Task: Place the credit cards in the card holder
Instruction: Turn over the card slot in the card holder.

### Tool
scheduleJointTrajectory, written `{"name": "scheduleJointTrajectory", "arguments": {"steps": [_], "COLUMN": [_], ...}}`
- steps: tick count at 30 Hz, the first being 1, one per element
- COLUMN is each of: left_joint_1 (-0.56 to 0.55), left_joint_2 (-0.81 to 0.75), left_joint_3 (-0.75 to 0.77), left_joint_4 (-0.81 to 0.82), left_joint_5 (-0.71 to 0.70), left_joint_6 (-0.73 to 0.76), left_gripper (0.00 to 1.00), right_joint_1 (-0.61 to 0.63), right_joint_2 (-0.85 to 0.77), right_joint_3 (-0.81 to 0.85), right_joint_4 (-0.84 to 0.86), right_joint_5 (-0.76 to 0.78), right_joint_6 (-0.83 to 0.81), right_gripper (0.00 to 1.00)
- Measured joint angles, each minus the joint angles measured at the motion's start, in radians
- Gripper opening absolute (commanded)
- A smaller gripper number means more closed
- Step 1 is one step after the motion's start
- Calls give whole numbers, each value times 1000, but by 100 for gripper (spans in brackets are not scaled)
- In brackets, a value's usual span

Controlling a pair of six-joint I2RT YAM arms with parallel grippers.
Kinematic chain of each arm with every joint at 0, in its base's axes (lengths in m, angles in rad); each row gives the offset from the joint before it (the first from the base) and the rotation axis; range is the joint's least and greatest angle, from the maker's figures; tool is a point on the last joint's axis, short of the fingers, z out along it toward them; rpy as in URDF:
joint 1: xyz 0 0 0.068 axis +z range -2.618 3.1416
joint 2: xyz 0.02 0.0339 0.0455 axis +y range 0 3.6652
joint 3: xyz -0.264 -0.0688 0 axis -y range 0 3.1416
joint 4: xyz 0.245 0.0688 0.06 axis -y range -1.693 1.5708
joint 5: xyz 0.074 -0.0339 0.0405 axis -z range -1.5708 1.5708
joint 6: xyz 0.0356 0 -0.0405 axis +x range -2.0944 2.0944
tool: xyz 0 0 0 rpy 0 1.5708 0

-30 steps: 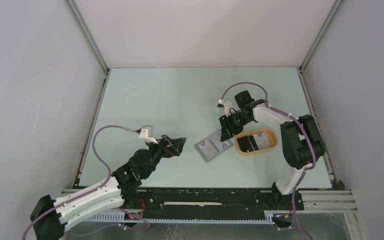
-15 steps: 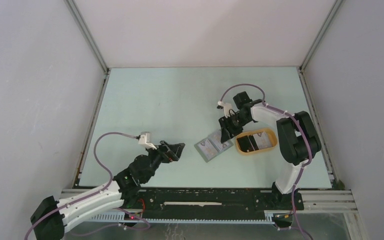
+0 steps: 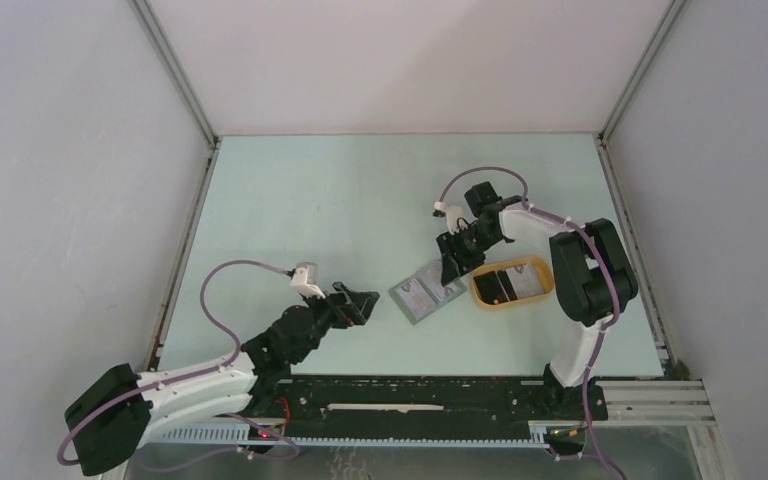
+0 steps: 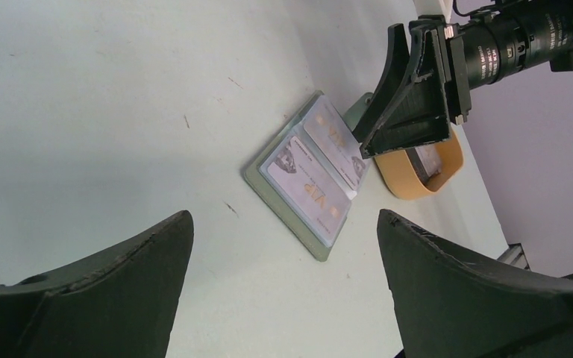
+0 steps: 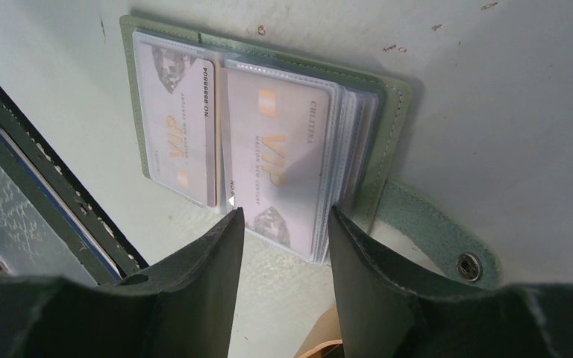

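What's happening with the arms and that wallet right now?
The card holder lies open on the table, with pale cards showing in its clear sleeves. The right gripper is poised close over its tray-side half, jaws partly apart with nothing between them. The left gripper hangs wide open and empty on the holder's other side. More cards wait in the tan tray.

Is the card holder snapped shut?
No, the card holder lies open and flat, showing two pale VIP cards in its clear sleeves.
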Motion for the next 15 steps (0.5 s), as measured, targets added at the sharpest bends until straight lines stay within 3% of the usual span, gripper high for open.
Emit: {"name": "scheduleJointTrajectory", "arguments": {"steps": [15], "left_joint_1": [0], "left_joint_2": [151], "left_joint_3": [0], "left_joint_4": [121], "left_joint_5": [47], "left_joint_6": [-34], "left_gripper": [95], "right_joint_1": [1], "right_joint_2": [3], "right_joint_3": [3], "right_joint_4": [-15], "right_joint_5": [-21], "right_joint_6": [0], "right_gripper": [36]}}
